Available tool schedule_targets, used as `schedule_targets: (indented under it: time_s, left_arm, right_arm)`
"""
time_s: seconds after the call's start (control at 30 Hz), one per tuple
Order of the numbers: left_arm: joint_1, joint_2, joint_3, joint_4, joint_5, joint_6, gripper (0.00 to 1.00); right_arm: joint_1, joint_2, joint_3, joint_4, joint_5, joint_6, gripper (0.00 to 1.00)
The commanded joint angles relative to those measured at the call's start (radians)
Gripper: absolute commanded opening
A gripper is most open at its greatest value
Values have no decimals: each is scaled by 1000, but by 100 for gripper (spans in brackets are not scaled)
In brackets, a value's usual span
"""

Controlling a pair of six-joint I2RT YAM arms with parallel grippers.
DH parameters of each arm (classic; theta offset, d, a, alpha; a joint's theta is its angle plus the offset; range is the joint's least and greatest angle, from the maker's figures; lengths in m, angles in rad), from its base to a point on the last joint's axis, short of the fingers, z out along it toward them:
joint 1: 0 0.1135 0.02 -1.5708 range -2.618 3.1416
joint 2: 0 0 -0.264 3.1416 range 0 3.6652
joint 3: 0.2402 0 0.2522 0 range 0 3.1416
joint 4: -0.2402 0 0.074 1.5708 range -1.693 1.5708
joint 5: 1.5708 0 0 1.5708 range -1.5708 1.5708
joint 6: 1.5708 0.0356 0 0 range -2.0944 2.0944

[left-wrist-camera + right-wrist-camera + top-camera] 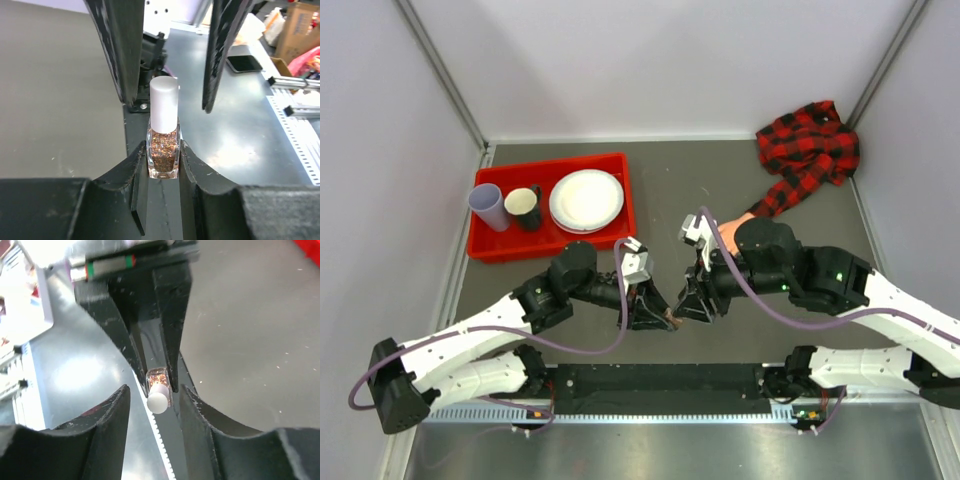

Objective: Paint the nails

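Copper-glitter bottle (163, 145) between left jaws

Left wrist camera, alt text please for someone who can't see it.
The left gripper clamps a small clear polish bottle of coppery glitter, upright, pale cap on. The right gripper hangs open, one finger either side of the cap.

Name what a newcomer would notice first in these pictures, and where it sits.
At centre front, the left gripper clamps a glittery polish bottle, its pale cap between the open fingers of the right gripper. Next come the red plaid sleeve in the far right corner and the red tray at far left.
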State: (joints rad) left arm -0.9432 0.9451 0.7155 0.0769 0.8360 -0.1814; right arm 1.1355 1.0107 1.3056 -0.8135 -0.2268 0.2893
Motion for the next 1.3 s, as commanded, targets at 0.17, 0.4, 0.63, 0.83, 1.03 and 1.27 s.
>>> schedule_targets:
  time_s: [0.17,0.4,0.63,0.83,1.03,1.27]
  left_arm:
    - [1,3,67,70,69,-32,0]
    - [1,-9,82,21,-183,11,0]
    - [1,46,87,52,-827,59,0]
    - [1,142,93,195,-801,56,0]
    - [1,114,43,181,-649,54,0]
    - [1,0,-13,80,-433,40,0]
  right_arm:
    - [-16,-1,40,0,-120,-68,32]
    - [-16,8,23,17,-13,-35,0]
    - [42,48,-84,-4,625,437,0]
    - [122,166,9,-87,828,692,0]
    - [119,163,17,-61,781,628,0]
    - [115,82,60,-33,597,242,65]
